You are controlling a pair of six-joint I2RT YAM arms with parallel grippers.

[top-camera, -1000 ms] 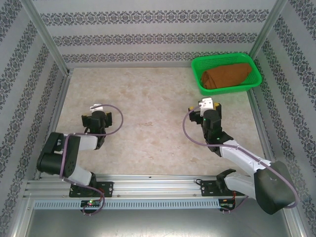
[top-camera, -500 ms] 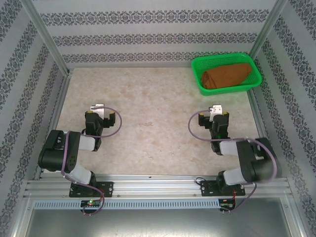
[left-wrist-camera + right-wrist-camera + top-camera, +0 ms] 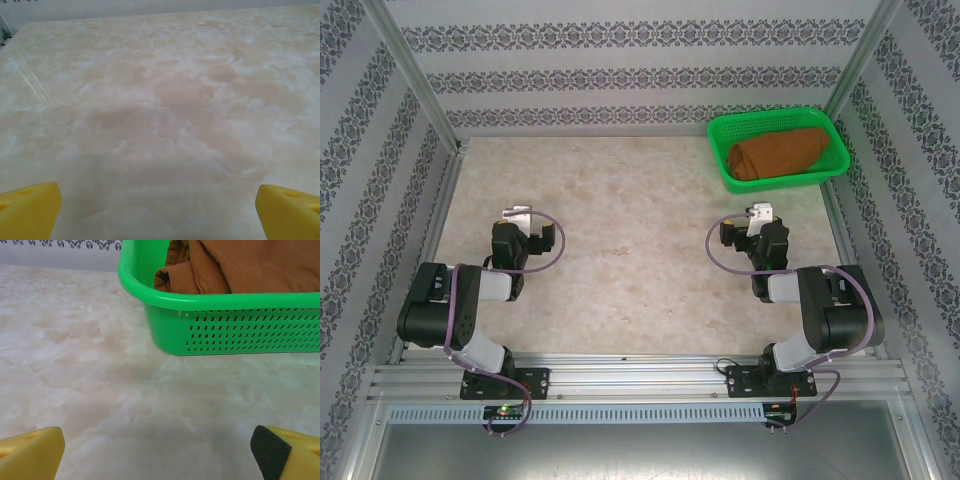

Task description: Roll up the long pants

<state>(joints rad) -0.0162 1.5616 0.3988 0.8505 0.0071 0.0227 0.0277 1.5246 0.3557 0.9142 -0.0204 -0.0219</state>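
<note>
1. Two grippers, both released. The left gripper has its yellow fingers spread wide over bare counter and grasps nothing.
2. The right gripper is likewise spread and empty. It faces the near wall of the green basket.
3. The long pants lie bundled inside the basket, upper right of the top view, well apart from both grippers.
</note>
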